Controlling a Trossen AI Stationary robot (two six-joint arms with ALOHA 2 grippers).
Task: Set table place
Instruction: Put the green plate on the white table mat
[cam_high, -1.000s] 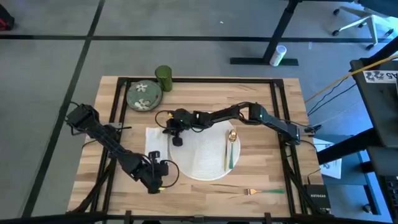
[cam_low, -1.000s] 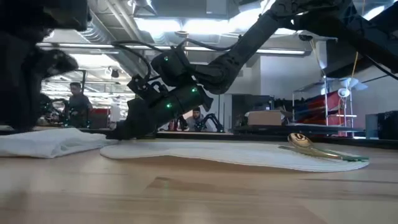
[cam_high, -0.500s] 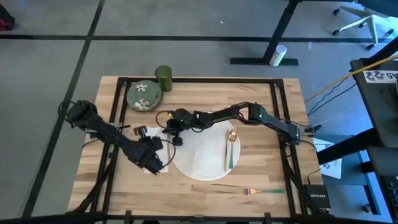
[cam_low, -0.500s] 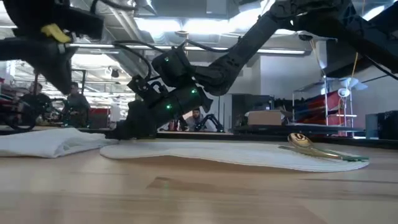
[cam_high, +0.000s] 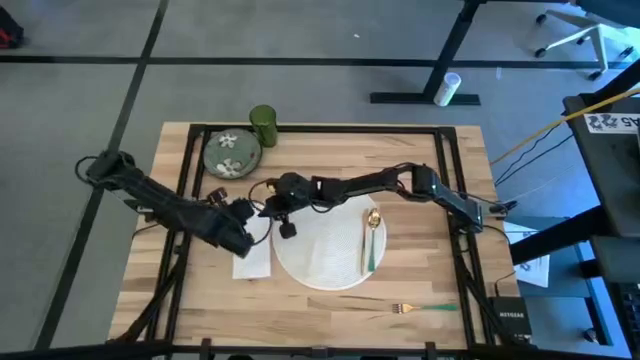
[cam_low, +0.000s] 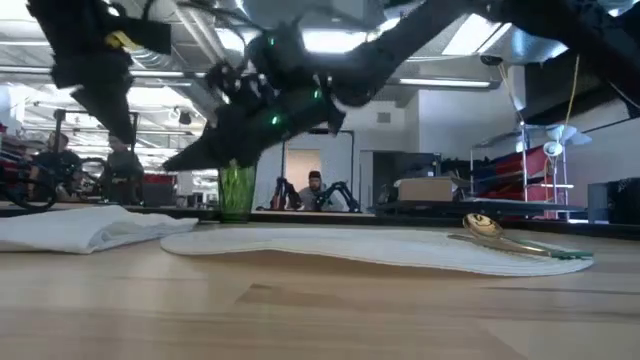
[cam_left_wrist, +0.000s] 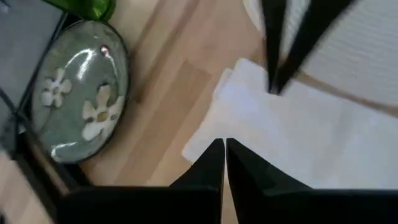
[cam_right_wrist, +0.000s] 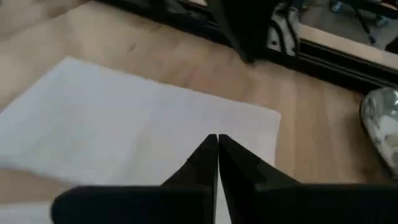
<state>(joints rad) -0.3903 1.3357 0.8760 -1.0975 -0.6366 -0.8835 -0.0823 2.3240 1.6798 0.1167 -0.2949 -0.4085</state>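
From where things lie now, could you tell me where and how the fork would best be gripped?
The fork lies flat and alone near the table's front edge, tines toward the placemat, green handle pointing right. I would probably come straight down and pinch the handle across its narrow width; the right gripper seems closer.

Grey floor with dark seams, office chair base, bright ceiling lights

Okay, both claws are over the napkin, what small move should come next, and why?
Probably swing the left claw toward the floral plate, which sits in the far corner by the green cup, off the white placemat. Both claws are shut and empty, and the right claw hovers above the napkin.
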